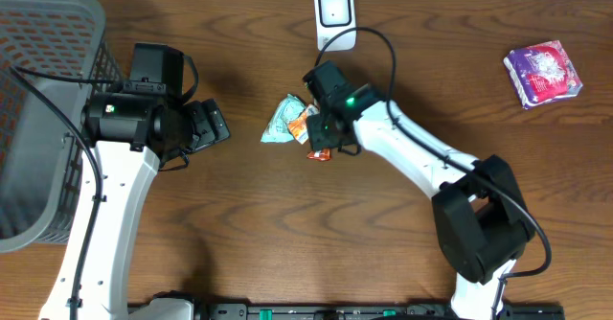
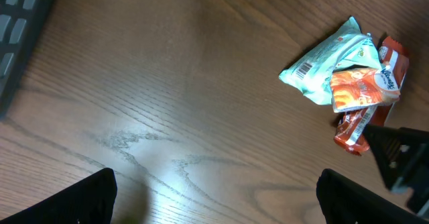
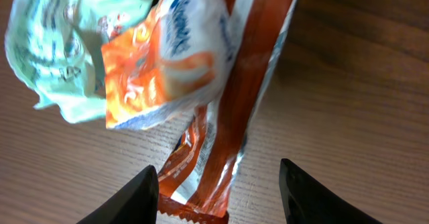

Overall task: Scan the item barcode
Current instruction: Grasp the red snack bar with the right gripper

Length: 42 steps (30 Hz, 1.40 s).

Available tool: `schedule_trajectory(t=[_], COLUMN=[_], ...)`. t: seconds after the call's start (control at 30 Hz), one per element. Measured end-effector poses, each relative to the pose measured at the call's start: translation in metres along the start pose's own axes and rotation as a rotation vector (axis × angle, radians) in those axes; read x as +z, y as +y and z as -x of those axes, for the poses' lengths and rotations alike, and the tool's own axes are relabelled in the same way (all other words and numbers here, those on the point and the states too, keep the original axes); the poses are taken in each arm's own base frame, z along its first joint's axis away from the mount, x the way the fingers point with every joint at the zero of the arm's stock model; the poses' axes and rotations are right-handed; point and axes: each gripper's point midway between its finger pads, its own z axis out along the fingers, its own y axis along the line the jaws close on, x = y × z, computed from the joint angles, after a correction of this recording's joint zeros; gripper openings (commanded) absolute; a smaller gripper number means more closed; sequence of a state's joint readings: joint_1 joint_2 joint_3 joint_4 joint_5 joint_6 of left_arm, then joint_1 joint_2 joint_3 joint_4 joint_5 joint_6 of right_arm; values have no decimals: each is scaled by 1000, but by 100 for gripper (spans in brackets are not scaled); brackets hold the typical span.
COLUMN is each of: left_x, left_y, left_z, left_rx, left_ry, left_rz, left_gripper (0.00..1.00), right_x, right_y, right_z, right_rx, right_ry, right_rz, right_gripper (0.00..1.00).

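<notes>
Right tool (image 3: 218,174) is held apart astride the red wrapper (image 3: 244,96), piled with an orange packet (image 3: 167,63) and a green packet (image 3: 57,43) on the surface (image 1: 239,234) near the white scanner (image 1: 335,13). Left tool (image 2: 214,184) is spread wide.

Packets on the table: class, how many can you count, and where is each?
4. A green packet, an orange packet and a long red wrapper lie piled together in the centre; a purple packet sits alone at the far right. More may be hidden underneath.
</notes>
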State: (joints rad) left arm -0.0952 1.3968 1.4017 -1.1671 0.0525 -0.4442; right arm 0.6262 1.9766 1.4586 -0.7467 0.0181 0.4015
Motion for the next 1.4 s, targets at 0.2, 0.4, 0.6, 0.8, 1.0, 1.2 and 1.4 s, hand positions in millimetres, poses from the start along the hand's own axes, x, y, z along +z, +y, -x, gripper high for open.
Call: schedule_trajectory(t=[0.2,0.4,0.6,0.8,1.0,1.2,1.4], left_x=[0,0,0,0,0,0,0], left_y=[0,0,0,0,0,0,0], left_z=[0,0,0,0,0,0,0], left_rx=[0,0,0,0,0,0,0], left_ry=[0,0,0,0,0,0,0], left_rz=[0,0,0,0,0,0,0], left_gripper=[95,95,95,95,95,95,95], right_x=[4,16,29,34,32,19,10], right_y=[3,-3,-12,-16,-37,-86,-115], right_z=[-6,-15,-26,-32,-38,-42,-37], right_rx=[-21,8,20,28,49,119,169], right_ry=[-41,-67,-67,-63,-23,59,83], right_rz=[-96,-142,-164,-171,-231,-342,-380], right_gripper=[46,48,48,47,47,43,49])
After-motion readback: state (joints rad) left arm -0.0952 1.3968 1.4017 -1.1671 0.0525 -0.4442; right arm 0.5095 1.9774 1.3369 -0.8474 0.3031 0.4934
